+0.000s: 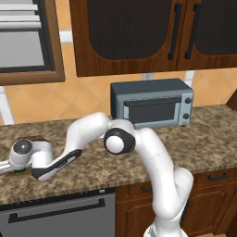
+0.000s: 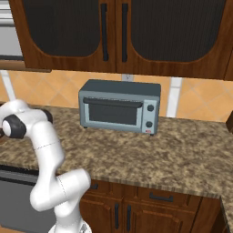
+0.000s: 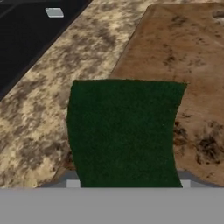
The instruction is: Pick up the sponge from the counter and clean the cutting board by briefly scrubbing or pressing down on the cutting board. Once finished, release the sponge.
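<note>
The arm reaches far to its left across the speckled brown worktop (image 1: 203,143), with the hand low at the left edge of the left base view. In the hand view the dark-green sponge (image 3: 124,131) sits right in front of the camera, between the pincer's (image 3: 129,183) fingertips; just the pale bases of the fingers show at either side of its lower edge, so the pincer appears closed on the sponge. The sponge lies over the near edge of the brown wooden cutting board (image 3: 188,65), which stretches up and to the right, while granite shows to the left of it. Whether the sponge presses on the board or hangs just above it cannot be told.

Farther back on the worktop stands a grey-blue toaster oven (image 1: 152,102), its door shut, well apart from the hand. Dark wooden wall cabinets (image 2: 123,32) hang above, doors closed. A dishwasher front (image 1: 60,215) sits under the worktop edge.
</note>
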